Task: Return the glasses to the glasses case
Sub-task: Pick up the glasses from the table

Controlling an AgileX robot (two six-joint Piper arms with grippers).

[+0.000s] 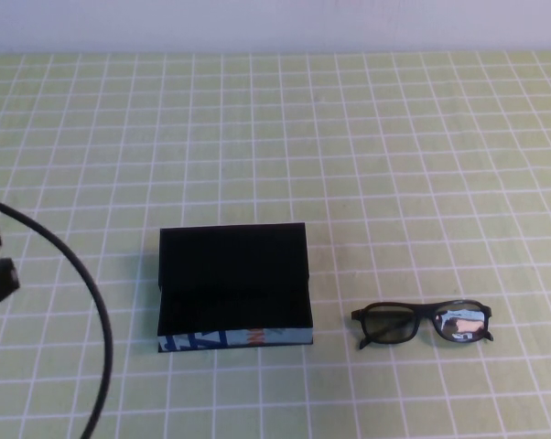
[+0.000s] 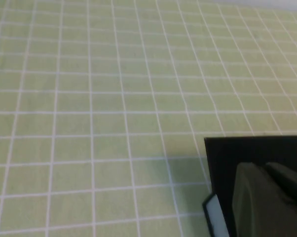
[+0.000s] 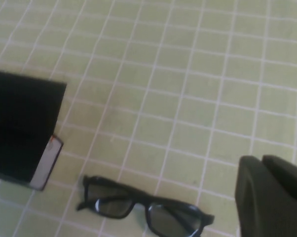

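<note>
Glasses [image 1: 424, 323] lie folded on your table [image 1: 394, 165], just right of the open case [image 1: 234, 285]. Right claw [image 3: 272, 197] hovers clenched high up, well off to the right; left claw [image 2: 267, 197] unclear. Gripping lenses risks slipping.

Overhead plus two low wrist views

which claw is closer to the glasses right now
Right. The right claw hovers high up, well to the right of the glasses; the left claw hovers high up, well left of the glasses case, on its far side from them.
</note>
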